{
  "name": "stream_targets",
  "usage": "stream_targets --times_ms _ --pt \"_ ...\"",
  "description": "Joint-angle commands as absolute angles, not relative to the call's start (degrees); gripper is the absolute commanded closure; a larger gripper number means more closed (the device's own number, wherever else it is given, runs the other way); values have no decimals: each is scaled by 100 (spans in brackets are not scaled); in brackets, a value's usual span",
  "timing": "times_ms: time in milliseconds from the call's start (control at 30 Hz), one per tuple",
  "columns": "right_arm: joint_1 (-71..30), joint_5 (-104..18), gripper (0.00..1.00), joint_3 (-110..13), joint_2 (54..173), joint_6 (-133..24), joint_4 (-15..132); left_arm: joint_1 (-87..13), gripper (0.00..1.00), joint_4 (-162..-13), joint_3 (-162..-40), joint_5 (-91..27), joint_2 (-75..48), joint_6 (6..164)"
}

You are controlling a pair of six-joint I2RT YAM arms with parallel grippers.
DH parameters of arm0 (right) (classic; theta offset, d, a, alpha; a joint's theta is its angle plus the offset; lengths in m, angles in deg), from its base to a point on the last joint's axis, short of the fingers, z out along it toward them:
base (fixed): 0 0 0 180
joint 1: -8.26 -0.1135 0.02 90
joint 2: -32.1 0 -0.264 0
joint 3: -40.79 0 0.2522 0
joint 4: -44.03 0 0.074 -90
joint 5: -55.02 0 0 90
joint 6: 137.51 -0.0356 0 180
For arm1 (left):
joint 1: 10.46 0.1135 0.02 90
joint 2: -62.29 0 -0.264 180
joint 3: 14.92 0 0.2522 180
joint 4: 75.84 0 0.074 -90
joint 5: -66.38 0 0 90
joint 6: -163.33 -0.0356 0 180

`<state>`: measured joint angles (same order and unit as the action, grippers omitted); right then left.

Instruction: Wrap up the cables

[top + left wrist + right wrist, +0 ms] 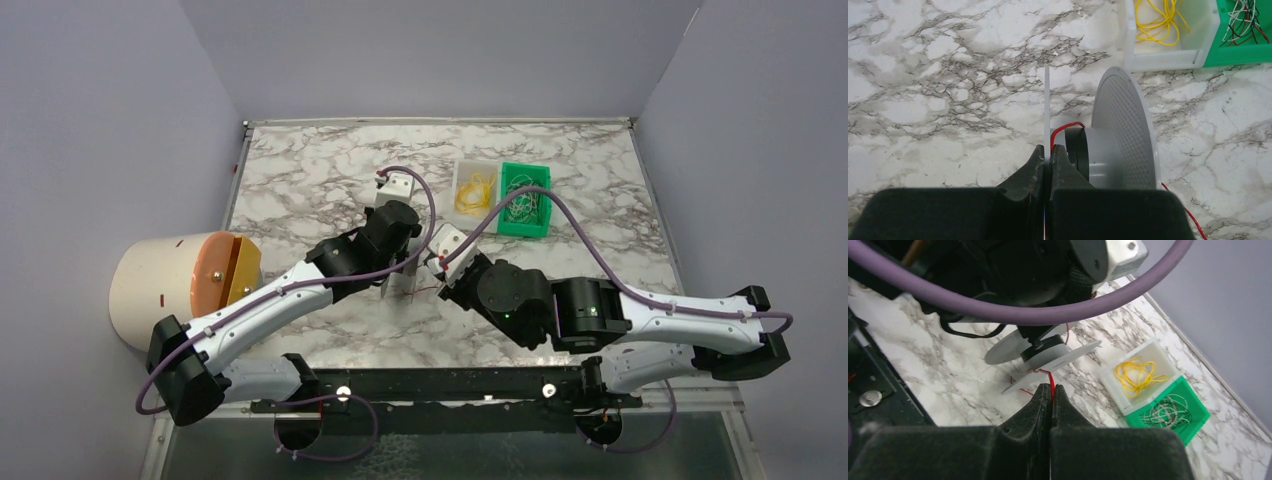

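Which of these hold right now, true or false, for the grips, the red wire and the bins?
1. The left fingers are shut on the spool by its thin flange. True.
2. The right fingers are open, clear of the red wire. False: they pinch the red wire.
3. The red wire runs onto the spool's grey hub. True.
4. The green bin holds the yellow wires. False: they lie in the white bin.

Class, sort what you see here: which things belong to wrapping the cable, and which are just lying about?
Job in hand: thin red wire; grey plastic spool with round flanges.
Lying about: white bin of yellow wires; green bin of mixed wires; large beige drum with orange face.
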<state>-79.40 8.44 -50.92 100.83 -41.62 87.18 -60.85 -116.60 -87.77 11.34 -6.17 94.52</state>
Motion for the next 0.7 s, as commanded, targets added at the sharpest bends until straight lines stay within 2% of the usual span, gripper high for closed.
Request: stream_targets --times_ms 0,367,667 --pt "-7561 1092 99 -5158 10024 -3610 8435 -6102 100 -11477 -8694 629 -562 9282" --pt "-5782 -19 99 -4774 10134 -3162 7636 -6152 100 -11836 -8504 -709 -238 8917" --pt "-4496 -931 99 -4370 10435 -3523 7030 -6201 100 -12223 -8388 -1284 211 8686"
